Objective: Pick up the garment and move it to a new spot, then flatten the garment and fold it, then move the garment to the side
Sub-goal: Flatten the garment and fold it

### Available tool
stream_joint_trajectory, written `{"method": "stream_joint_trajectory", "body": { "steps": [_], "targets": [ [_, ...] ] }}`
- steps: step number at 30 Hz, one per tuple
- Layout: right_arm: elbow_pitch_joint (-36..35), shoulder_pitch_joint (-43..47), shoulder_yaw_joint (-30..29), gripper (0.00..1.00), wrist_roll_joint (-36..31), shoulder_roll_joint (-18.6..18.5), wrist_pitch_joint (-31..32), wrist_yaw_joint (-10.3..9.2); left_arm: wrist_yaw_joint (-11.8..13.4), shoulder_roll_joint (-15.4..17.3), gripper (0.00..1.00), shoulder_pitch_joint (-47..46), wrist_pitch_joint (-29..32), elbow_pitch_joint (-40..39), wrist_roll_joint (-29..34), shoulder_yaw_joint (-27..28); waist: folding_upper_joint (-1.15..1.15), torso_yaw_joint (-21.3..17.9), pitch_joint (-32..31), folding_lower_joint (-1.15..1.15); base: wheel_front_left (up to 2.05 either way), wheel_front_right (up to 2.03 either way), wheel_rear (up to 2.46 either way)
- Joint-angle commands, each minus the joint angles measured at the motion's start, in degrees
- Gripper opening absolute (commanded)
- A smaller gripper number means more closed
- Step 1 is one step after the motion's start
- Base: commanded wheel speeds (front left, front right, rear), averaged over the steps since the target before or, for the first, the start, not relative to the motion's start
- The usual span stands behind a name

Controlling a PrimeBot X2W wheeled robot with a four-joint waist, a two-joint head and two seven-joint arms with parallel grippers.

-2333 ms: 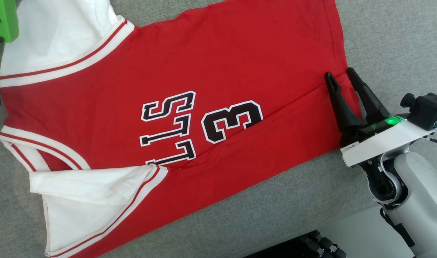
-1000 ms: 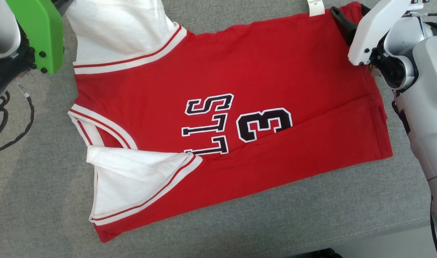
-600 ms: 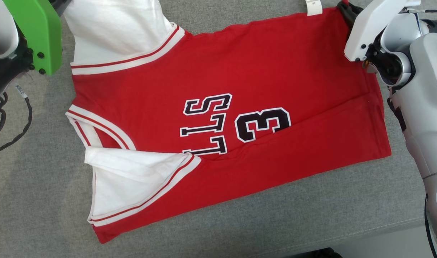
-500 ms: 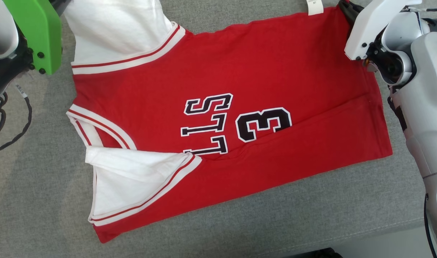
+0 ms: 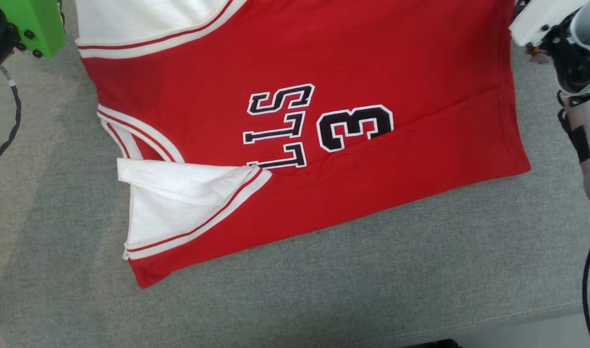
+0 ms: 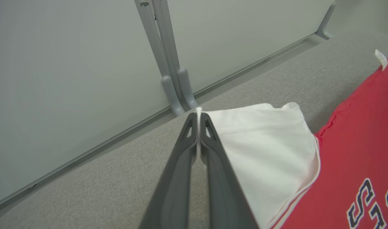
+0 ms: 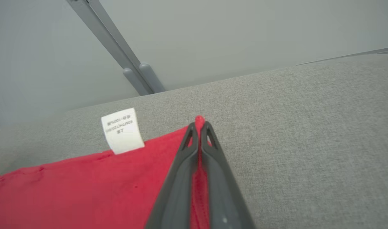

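The garment (image 5: 295, 58) is a red jersey with white sleeves, black lettering and a "3", spread on the grey cushion (image 5: 324, 299), its near long edge folded over. In the left wrist view my left gripper (image 6: 198, 114) is shut on the edge of the far white sleeve (image 6: 264, 143). In the right wrist view my right gripper (image 7: 198, 124) is shut on the far red hem corner (image 7: 198, 120), beside a white care label (image 7: 121, 130). In the head view the left wrist's green housing (image 5: 31, 24) sits top left and the right wrist (image 5: 561, 38) top right.
A pale wall panel with grey metal posts (image 6: 168, 63) stands just beyond the cushion's far edge. The cushion's front seam (image 5: 469, 321) runs along the bottom. A black cable (image 5: 9, 125) loops at the left. Bare grey fabric lies in front of the garment.
My right gripper has shut on the hem corner. My grippers have drawn the garment toward the far side, so it sits higher in the picture and both wrists lie nearer the top corners.
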Motion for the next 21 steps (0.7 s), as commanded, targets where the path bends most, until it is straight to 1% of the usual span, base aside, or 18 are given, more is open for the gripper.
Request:
{"method": "stream_joint_trajectory", "body": {
  "steps": [1, 5, 9, 12, 15, 21],
  "targets": [
    [-0.4, 1.2, -0.1, 0.00, 1.0, -0.9, -0.4, -0.03, -0.4, 0.2, 0.00, 0.7, -0.5, 0.1, -0.9, 0.2, 0.00, 0.7, -0.8, 0.00, 0.00, 0.00, 0.00],
    [-2.1, 3.8, 0.4, 0.00, 3.6, -3.1, -0.3, -0.03, -1.0, 1.0, 0.00, 3.9, -0.8, -1.1, -3.6, 0.5, 0.00, 1.7, -1.9, 0.00, 0.00, 0.00, 0.00],
    [-4.6, 7.1, 0.4, 0.00, 7.1, -4.9, -0.5, -0.03, -0.3, 2.0, 0.00, 8.6, -2.5, -4.0, -6.0, 1.6, 0.00, 2.8, -2.8, 0.00, 0.00, 0.00, 0.00],
    [-7.2, 9.9, 0.4, 0.00, 10.3, -6.3, -0.6, -0.03, 0.8, 2.6, 0.00, 13.4, -4.0, -7.9, -8.1, 2.7, 0.00, 3.7, -3.3, 0.00, 0.00, 0.00, 0.00],
    [-9.5, 12.5, 0.5, 0.00, 12.3, -7.9, -1.1, -0.03, 2.2, 3.5, 0.00, 18.0, -5.2, -12.0, -10.2, 3.5, 0.00, 4.5, -3.7, 0.00, 0.00, 0.00, 0.00],
    [-13.2, 18.0, 0.4, 0.00, 15.4, -11.0, -1.6, -0.03, 5.1, 5.2, 0.00, 26.9, -7.6, -20.1, -12.4, 4.8, 0.00, 6.1, -4.4, 0.00, 0.00, 0.00, 0.00]
  ]
}}
